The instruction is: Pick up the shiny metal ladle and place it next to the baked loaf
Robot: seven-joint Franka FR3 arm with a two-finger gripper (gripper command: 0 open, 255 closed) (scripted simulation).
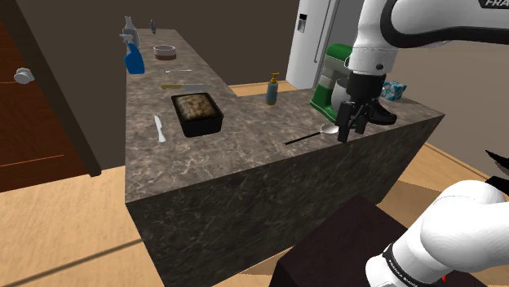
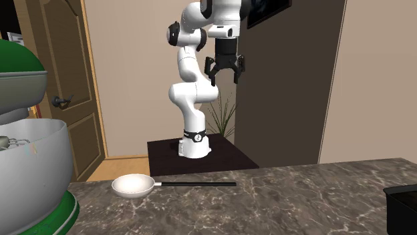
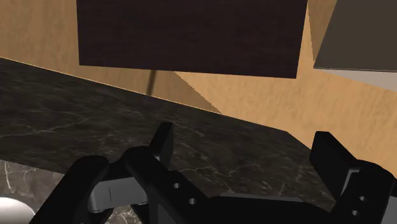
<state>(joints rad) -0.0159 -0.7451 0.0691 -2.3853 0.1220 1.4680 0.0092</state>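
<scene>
Counter [image 1: 245, 175]: one, dark marbled stone; it carries everything listed below the stand.
Arm [image 2: 190, 93]: one, white with dark joints. It rises from its base, folds at the elbow, and the wrist points straight down over the counter edge nearest the stand.
Stand [image 2: 230, 155]: one dark box on the floor, beyond the counter in the second exterior view.
Mixer [image 1: 333, 86]: one, green, at the far right of the counter in the shoulder view.
Gripper [image 2: 225, 75]: one, black. Fingers [image 3: 162, 143] stand apart with nothing between them. It hangs above the counter, clear of the surface, just right of the ladle's bowl in the shoulder view.
Loaf [image 1: 195, 107]: one, brown, in a black pan [image 1: 210, 125] mid-counter.
Ladle [image 1: 328, 129]: one, pale bowl with a thin dark handle. It lies flat on the counter in front of the mixer, near the stand-side edge. The handle points toward the shoulder view's left. It is well apart from the loaf.
Spray bottle [image 1: 134, 57]: one, blue, at the far left end.
Small bottle [image 1: 272, 90]: one, upright, between loaf and mixer, farther back.
Knives: two. A white one [image 1: 160, 128] lies just left of the pan; another [image 1: 186, 86] lies beyond the pan.
</scene>
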